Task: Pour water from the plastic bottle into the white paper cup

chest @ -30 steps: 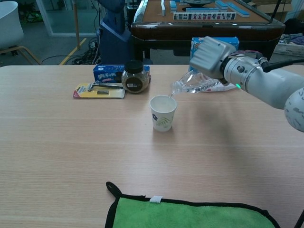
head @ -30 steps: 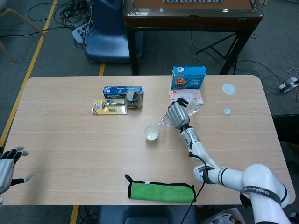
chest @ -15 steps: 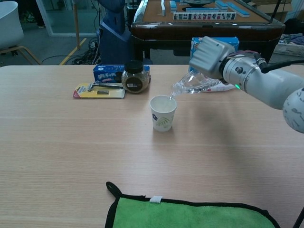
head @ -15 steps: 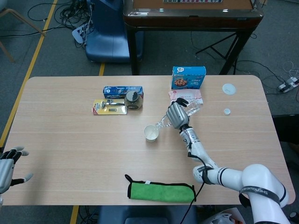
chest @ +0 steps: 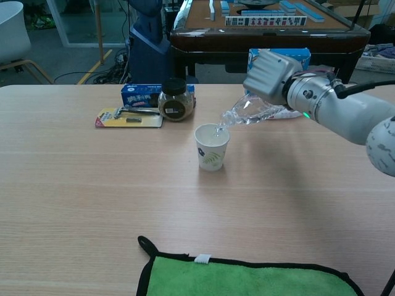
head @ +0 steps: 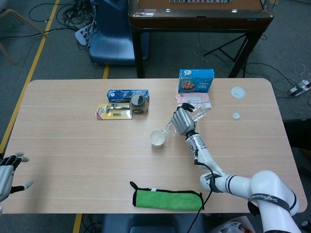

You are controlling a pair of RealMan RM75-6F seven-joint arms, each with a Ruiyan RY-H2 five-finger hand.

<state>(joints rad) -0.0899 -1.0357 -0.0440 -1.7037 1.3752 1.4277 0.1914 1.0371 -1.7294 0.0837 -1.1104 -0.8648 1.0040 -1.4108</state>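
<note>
Halfway, you judge — your right hand (chest: 270, 75) grips the tilted plastic bottle (chest: 247, 113), mouth over the white paper cup (chest: 212, 147), your left hand (head: 6, 173) hanging open and empty — fill level unseen.

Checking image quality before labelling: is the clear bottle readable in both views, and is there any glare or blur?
Chest view: sharp, plastic bottle reads clearly over the paper cup. Head view: bottle small, largely hidden by the right hand; even lighting, no glare or blur.
</note>
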